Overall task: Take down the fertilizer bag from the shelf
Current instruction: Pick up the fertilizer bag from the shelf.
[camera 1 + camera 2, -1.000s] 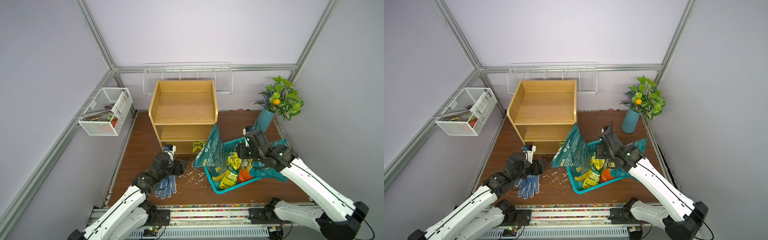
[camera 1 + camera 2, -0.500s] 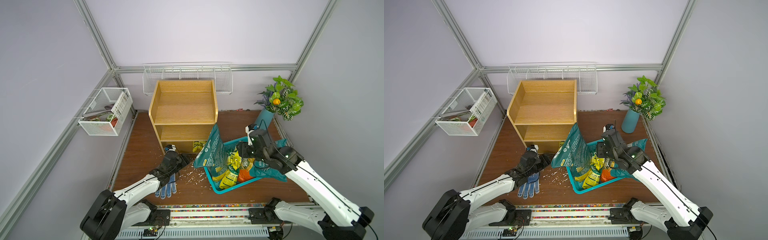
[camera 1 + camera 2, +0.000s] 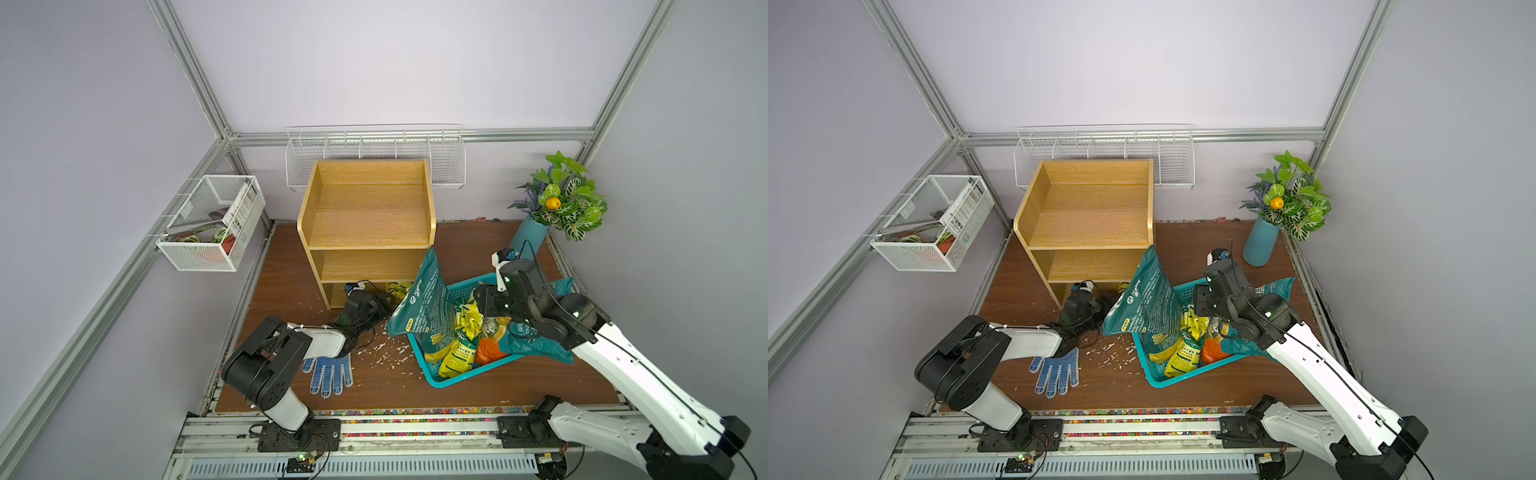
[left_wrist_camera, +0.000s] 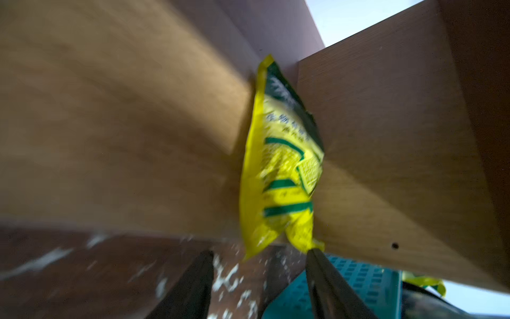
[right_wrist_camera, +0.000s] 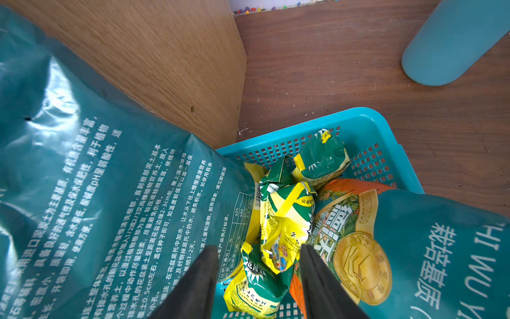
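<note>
Fertilizer bag (image 4: pixel 281 171) sits in the bottom tier of the shelf (image 3: pixel 368 216). We've got our left gripper (image 4: pixel 259 252) right in front of it, jaws spread, holding nothing. Right gripper (image 5: pixel 258 246) hangs over the blue basket (image 5: pixel 367 121), jaws parted, empty.

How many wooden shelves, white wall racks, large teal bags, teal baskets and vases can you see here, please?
Wooden shelves: 1
White wall racks: 2
Large teal bags: 2
Teal baskets: 1
Vases: 1
Total: 7
</note>
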`<state>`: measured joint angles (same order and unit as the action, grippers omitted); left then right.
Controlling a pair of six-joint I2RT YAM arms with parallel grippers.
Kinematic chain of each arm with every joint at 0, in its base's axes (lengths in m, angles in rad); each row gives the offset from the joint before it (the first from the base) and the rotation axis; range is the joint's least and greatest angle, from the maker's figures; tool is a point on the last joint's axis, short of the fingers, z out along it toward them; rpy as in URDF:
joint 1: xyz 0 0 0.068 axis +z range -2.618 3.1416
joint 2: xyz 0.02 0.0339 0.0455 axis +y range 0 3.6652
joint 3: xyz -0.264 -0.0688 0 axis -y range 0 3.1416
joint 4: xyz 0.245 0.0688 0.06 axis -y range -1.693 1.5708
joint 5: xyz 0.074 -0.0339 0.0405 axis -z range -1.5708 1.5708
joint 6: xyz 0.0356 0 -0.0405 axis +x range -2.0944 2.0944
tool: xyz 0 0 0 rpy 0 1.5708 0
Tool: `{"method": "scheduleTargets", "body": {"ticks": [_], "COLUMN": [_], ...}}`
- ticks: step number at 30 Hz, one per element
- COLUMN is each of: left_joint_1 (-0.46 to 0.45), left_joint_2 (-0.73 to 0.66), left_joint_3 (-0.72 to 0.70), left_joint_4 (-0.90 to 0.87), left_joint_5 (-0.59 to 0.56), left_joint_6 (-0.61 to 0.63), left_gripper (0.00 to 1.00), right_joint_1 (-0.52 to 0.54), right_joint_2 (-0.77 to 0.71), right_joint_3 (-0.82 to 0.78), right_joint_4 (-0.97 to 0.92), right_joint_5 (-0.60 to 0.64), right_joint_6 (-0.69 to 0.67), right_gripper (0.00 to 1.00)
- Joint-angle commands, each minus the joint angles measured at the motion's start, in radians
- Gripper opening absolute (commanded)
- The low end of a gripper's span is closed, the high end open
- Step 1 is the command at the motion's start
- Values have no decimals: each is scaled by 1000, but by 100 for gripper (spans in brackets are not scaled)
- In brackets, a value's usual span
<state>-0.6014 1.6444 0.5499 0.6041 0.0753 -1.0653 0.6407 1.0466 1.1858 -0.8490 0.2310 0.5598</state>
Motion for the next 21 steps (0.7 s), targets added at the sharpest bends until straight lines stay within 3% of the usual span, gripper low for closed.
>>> {"method": "scheduleTargets", "body": {"ticks": [1,4,7,10,12,13,17,21], "left_joint_1": [3,3,3,3,5,5,5,2], "left_joint_2": [41,74,106,129,133,129,44,-151], "left_joint_3": [48,72,95,104,104,101,83,71], "left_joint_4": [85,97,104,119,117,117,55,-120], "left_joint_5": [28,33,47,70,78,82,63,10], "left_joint_6": [-5,-6,-4,-3,4,8,34,135], "left_gripper": [59,58,50,29,4,0,0,0], "right_joint_1": [-4,-3,-4,-4,-4,-5,-5,-5], "right_joint_2": [-26,-31,-27,-30,-34,-36,-42,-36], "right_joint_3": [-5,-11,-24,-37,-41,-41,-42,-53], "right_joint_4": [-18,-21,-23,-24,-24,-24,-11,30], "right_joint_5": [18,22,16,17,19,20,12,-63], "right_joint_6": [-19,-21,-18,-17,-16,-17,-15,-26], "right_gripper": [53,53,53,53,53,53,53,53]}}
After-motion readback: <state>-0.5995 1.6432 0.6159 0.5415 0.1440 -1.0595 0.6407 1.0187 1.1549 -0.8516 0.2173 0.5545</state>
